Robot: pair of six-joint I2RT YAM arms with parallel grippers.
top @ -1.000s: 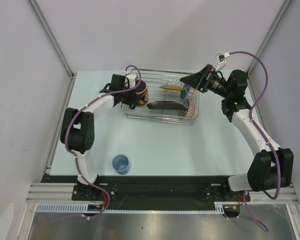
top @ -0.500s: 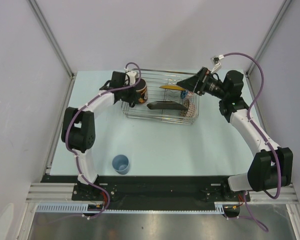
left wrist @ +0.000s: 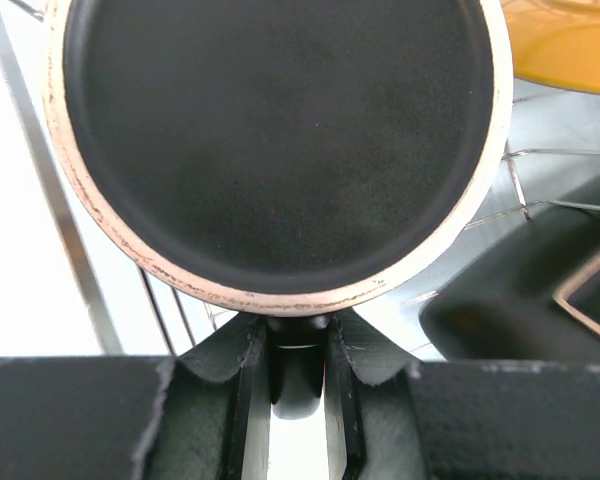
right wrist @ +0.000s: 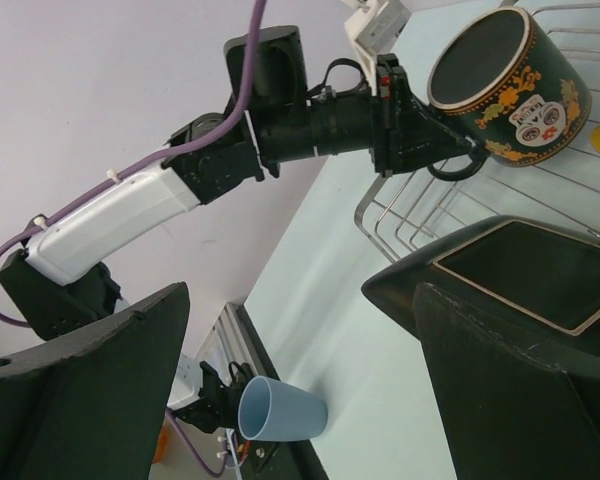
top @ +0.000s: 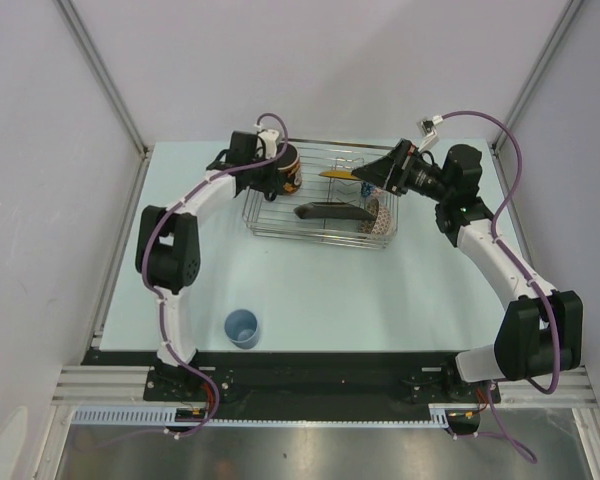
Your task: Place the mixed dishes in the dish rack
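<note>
Mid-load on the skull-print mug (top: 288,172): pinched by its handle in the clamped left gripper (top: 268,168), tilted over the 10 o'clock corner of the dish rack (top: 320,233). Idling at 3 o'clock with the right gripper (top: 368,168) spread wide, empty. Next, probably: lower, release, then fetch the light-blue cup (top: 242,327) at 7 o'clock.

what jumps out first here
The left pincer is shut on the handle of a dark skull-print mug, held tilted over the left end of the wire dish rack. A small light-blue cup stands alone near the front edge of the table. The right pincer hangs open at the rack's right end.
</note>
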